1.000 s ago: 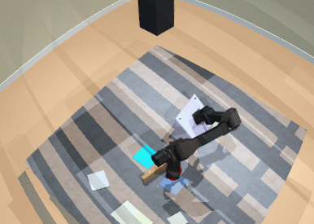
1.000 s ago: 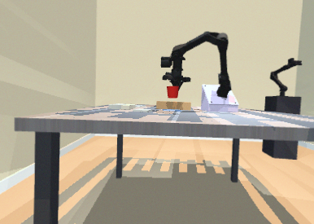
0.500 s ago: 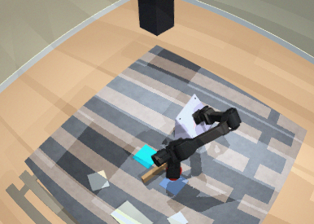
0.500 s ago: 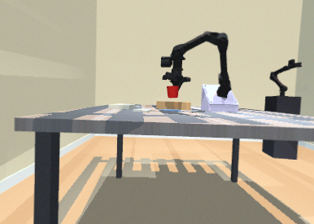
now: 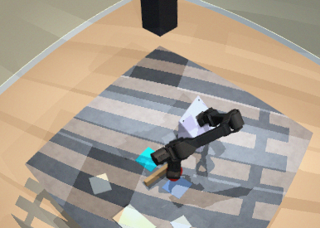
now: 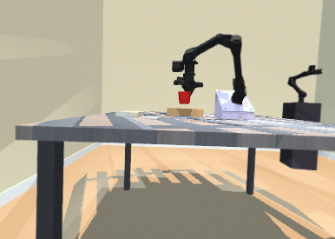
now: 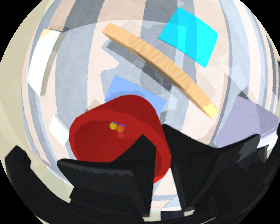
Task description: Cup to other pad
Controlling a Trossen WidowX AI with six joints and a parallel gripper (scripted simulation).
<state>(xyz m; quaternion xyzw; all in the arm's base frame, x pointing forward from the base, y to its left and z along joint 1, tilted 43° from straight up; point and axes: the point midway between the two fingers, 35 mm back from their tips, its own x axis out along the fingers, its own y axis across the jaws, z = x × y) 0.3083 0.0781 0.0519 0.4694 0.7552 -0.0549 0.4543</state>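
Note:
The red cup point(image 5: 174, 179) point(image 6: 184, 97) point(image 7: 141, 110) hangs in the air, roughly upright, with several small marbles at its bottom in the wrist view. My gripper point(image 6: 187, 90) point(image 7: 158, 129) is shut on the cup's wall, one finger inside and one outside. In the top view the gripper hides most of the cup. The blue pad point(image 5: 178, 189) point(image 7: 126, 89) lies below the cup, partly hidden by it in the wrist view. The cyan pad point(image 5: 145, 158) point(image 7: 191, 37) lies on the far side of a wooden bar.
The wooden bar point(image 5: 153, 177) point(image 6: 184, 113) point(image 7: 163, 67) stands on the table between the two pads, lower than the cup. A pale purple sloped block point(image 5: 191, 122) point(image 6: 226, 109) point(image 7: 243, 120) stands near the arm's base. Pale flat pieces point(image 5: 100, 185) point(image 5: 133, 218) point(image 5: 181, 223) lie on the table.

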